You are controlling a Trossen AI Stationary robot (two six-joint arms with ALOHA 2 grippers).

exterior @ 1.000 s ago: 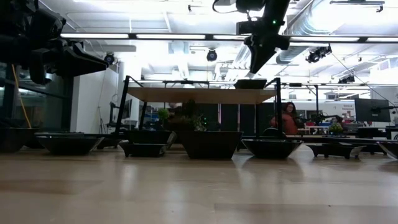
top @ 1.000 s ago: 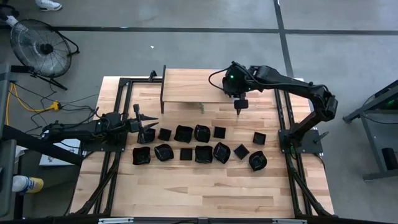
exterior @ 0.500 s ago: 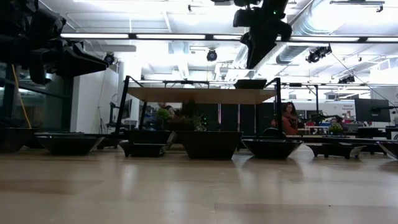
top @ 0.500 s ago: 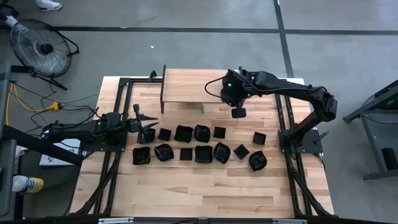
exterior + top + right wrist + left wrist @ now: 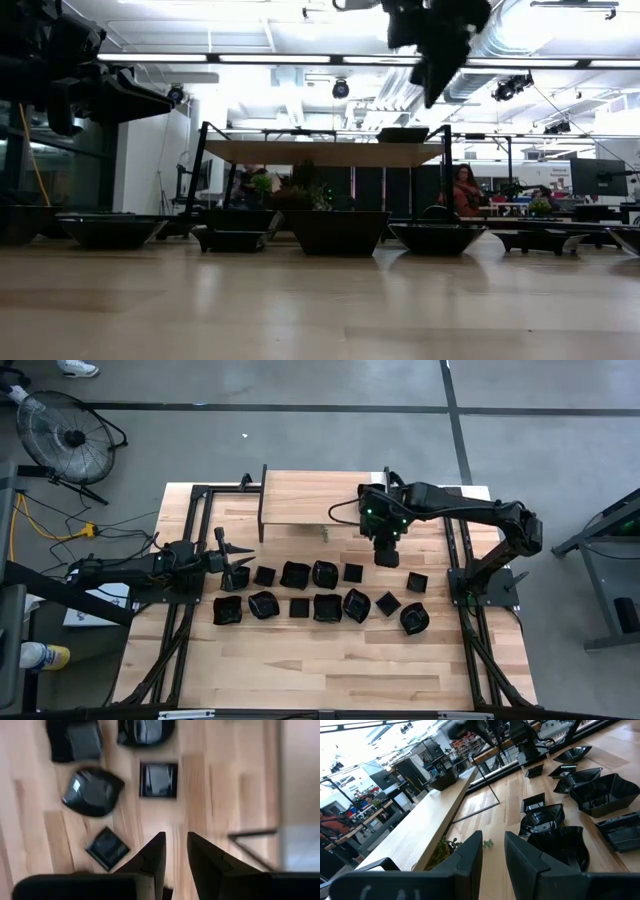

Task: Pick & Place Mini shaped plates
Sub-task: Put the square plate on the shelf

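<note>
Since the earlier frame the right arm has swung from above the far middle of the table toward the near side, so the right gripper (image 5: 386, 552) now hangs over bare wood just beyond the small square plate (image 5: 353, 572) in the far row; the left arm and all dishes lie as before. The wooden table (image 5: 330, 660) carries a raised wooden shelf (image 5: 300, 498) at its far edge. The mini shaped plates (image 5: 327, 607) lie in two loose rows across the table's middle, none lifted. The left arm rests at the left edge, its left gripper (image 5: 228, 556) raised well above the leftmost dishes. In the right wrist view the right gripper's fingers (image 5: 150, 855) stand slightly apart with a narrow gap, holding nothing and touching nothing, the square plate (image 5: 158, 780) ahead of them. The left gripper's fingers (image 5: 470, 855) likewise stand a little apart, empty, with dishes just in front. A person (image 5: 466, 190) sits in the room behind.
</note>
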